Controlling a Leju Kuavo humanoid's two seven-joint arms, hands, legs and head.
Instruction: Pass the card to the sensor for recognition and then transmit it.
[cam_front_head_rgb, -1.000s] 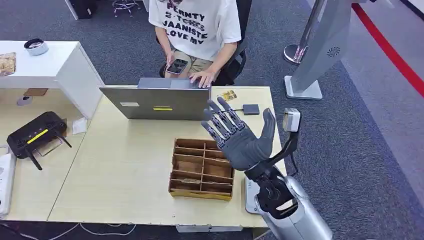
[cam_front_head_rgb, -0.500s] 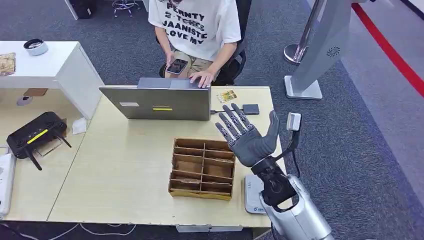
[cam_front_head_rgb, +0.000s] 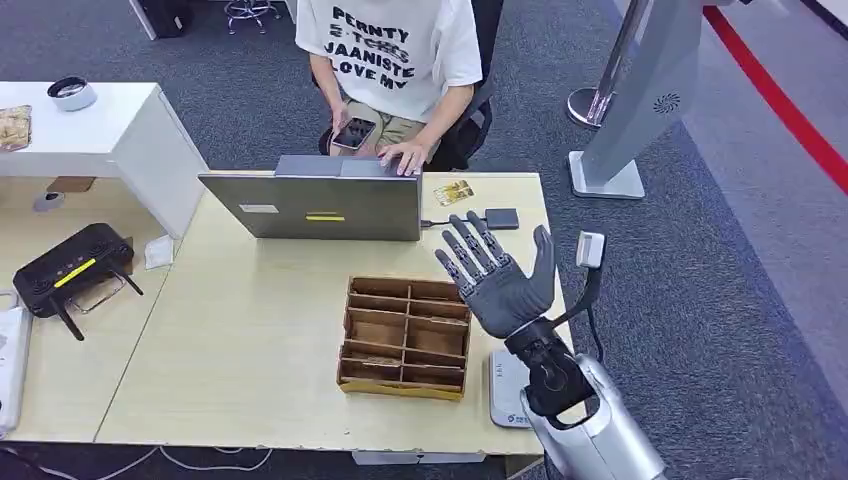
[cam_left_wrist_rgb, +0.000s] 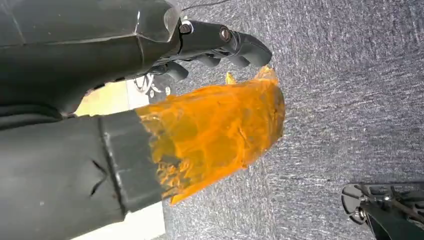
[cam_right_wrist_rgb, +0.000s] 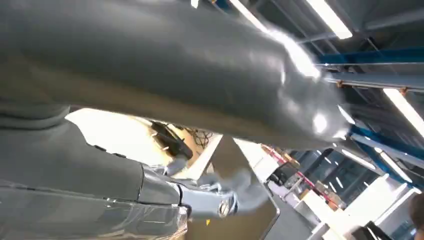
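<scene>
Well, I see my right hand (cam_front_head_rgb: 503, 283) raised, fingers spread, holding nothing. The wooden divided tray (cam_front_head_rgb: 404, 337) lies just beside it; laptop (cam_front_head_rgb: 315, 203), card (cam_front_head_rgb: 454, 191) and small dark sensor (cam_front_head_rgb: 501, 218) beyond.

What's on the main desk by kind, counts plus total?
Laptop: 1
Brown divided tray: 1
Card: 1
Small dark device on a cable: 1
White flat device at the near edge: 1
Total: 5

the person's white t-shirt (cam_front_head_rgb: 390, 45) reads "pernty", "jaaniste", "love my" in black capitals.
</scene>
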